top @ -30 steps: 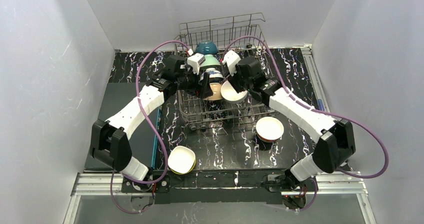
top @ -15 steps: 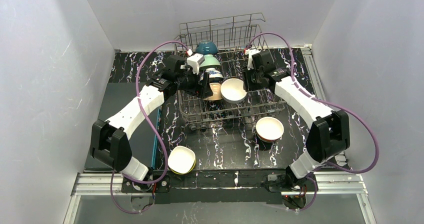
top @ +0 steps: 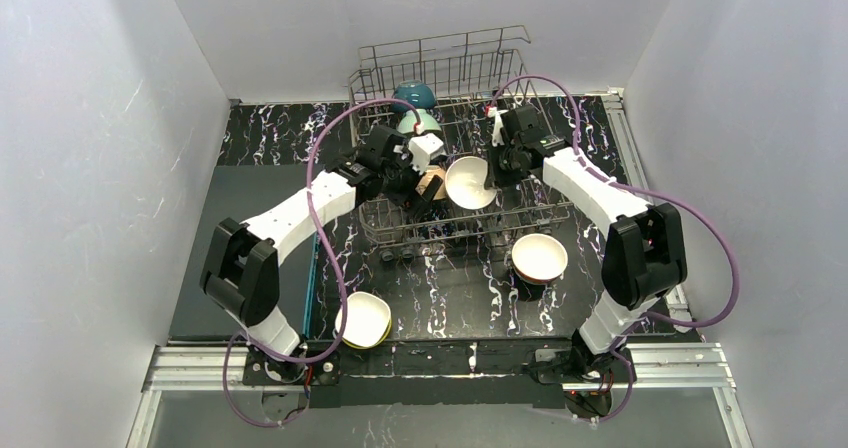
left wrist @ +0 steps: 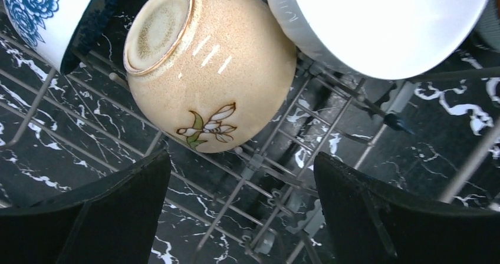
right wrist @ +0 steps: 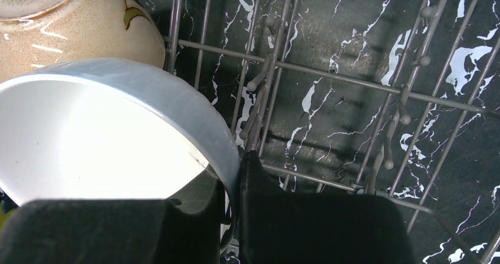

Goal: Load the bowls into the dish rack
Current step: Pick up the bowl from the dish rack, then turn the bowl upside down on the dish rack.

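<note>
The dish rack (top: 440, 63) stands at the back centre with a row of bowls on edge: teal (top: 413, 95), mint (top: 420, 120), tan (top: 433, 181), then a white bowl (top: 467, 181) with a grey outside. My right gripper (top: 497, 166) is shut on that white bowl's rim (right wrist: 227, 152), one finger inside and one outside. My left gripper (left wrist: 242, 164) hangs open above the rack floor (left wrist: 265, 152), just below the tan flower-painted bowl (left wrist: 206, 69) and touching nothing. A blue-patterned bowl (left wrist: 35, 10) shows beside the tan one.
Two more bowls sit on the black marbled table in front of the rack: a white one (top: 539, 257) stacked on a dark one, and a white-and-yellow one (top: 363, 319) near the left arm's base. Upright tines (right wrist: 407, 116) fill the rack's right half.
The right gripper, which had let go and pulled back from the white bowl, has come back and closed on its rim. The left arm has lowered and turned its gripper, in front of the tan bowl.
</note>
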Robot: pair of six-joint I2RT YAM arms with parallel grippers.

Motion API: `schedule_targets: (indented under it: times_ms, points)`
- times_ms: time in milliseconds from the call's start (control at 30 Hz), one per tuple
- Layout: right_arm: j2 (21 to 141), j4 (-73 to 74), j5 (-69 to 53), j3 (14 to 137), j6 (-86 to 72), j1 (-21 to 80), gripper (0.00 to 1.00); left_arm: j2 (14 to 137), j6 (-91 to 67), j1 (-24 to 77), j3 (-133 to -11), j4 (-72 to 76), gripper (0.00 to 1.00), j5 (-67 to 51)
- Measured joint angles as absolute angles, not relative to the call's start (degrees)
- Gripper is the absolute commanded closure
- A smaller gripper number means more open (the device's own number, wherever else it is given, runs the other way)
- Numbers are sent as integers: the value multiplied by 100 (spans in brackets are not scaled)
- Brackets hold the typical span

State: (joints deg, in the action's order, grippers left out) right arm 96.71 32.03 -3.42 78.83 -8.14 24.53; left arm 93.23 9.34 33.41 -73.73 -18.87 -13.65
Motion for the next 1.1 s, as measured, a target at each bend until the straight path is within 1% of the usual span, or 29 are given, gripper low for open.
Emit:
schedule_targets:
  times_ms: [233, 400, 567, 700, 833, 1100]
  points:
    - [9564, 3288, -388, 7883, -886, 2320, 99, 9581, 1643, 3535, -7585, -1929, 8, -674]
    - [8997, 3301, -215, 7915, -910, 2062, 99, 9778, 1925, 3629, -7784, -1835, 9, -152]
    - [8510, 3245, -80, 8101, -956, 1839, 99, 9918, 2108, 3769, -7874, -1798, 8, -62]
    - [8409, 3236, -60, 8132, -993, 1833, 99, 10068, 2198, 3896, -7874, -1612, 7, 49]
    - [8409, 3286, -58, 8132, -991, 1817, 99, 10289, 2180, 3953, -7940, -1570, 10, 279]
    - [8409, 3286, -64, 8130, -985, 1728, 99, 10486, 2005, 4101, -8350, -2029, 15, 834]
